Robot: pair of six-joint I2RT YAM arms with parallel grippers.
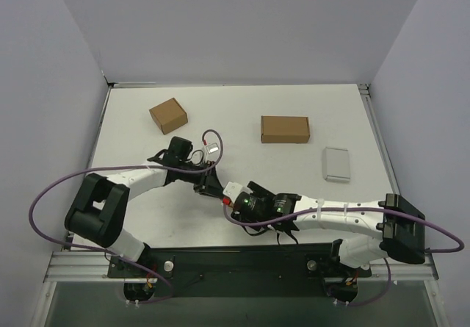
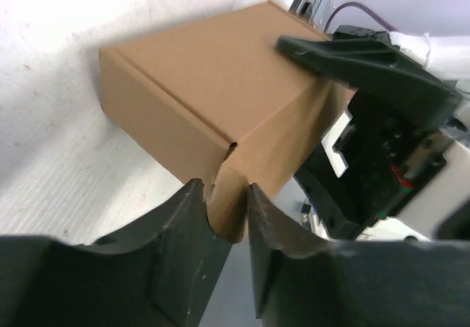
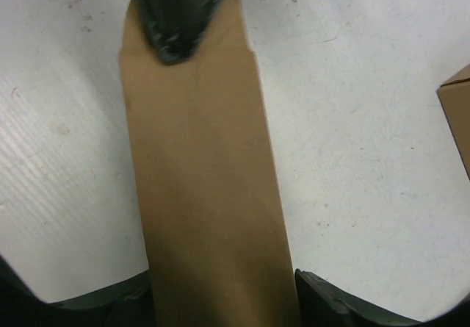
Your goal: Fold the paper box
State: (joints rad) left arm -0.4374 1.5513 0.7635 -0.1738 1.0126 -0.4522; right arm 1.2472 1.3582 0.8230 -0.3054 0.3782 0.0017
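The paper box is a plain brown cardboard box, closed up, between both grippers. My left gripper is opening around a corner flap at its near end. My right gripper is closing across the box's narrow face, one finger on each side. One right finger lies along the box's far edge in the left wrist view. A left finger shows at the far end in the right wrist view. In the top view the grippers meet at mid-table and hide the box.
Another closed oblong brown box lies at the back right. A smaller squarish brown carton lies at the back left. A flat pale grey case lies to the right. White walls enclose the table.
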